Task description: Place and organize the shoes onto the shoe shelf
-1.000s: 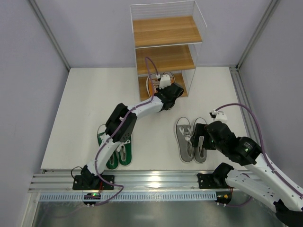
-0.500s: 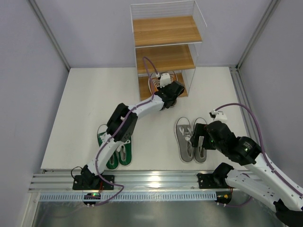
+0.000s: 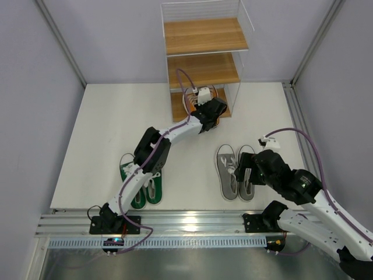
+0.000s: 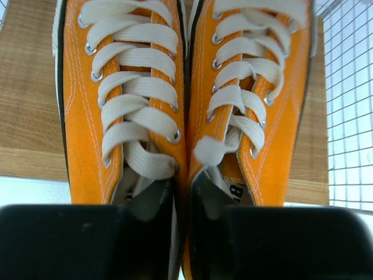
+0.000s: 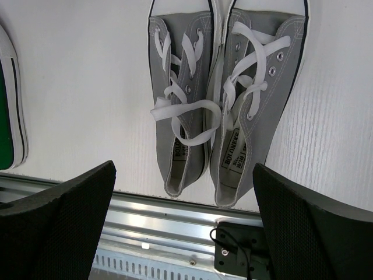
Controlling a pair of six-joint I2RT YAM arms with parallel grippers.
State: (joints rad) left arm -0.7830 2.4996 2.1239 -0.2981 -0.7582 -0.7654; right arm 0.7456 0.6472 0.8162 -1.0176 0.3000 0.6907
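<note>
The shoe shelf [image 3: 204,36] stands at the back of the white table. My left gripper [image 3: 211,111] reaches to its bottom board [image 4: 29,105] and is shut on the touching inner collars of the orange shoes [image 4: 122,105], one finger inside each shoe. The pair's toes lie on that board; from above only a sliver of orange [image 3: 189,105] shows. The grey shoes [image 3: 235,171] lie side by side on the table, also in the right wrist view [image 5: 224,99]. My right gripper [image 3: 243,169] hovers open and empty above their heels. The green shoes [image 3: 140,186] lie at the near left.
The shelf's white wire side [image 4: 349,105] is just right of the orange pair. A metal rail [image 5: 175,221] runs along the table's near edge below the grey shoes. An edge of a green shoe [image 5: 9,116] shows at far left. The upper two boards hold nothing.
My left gripper has pushed the orange pair a little farther onto the bottom board, and the shelf has shifted slightly back. The right arm has not moved.
</note>
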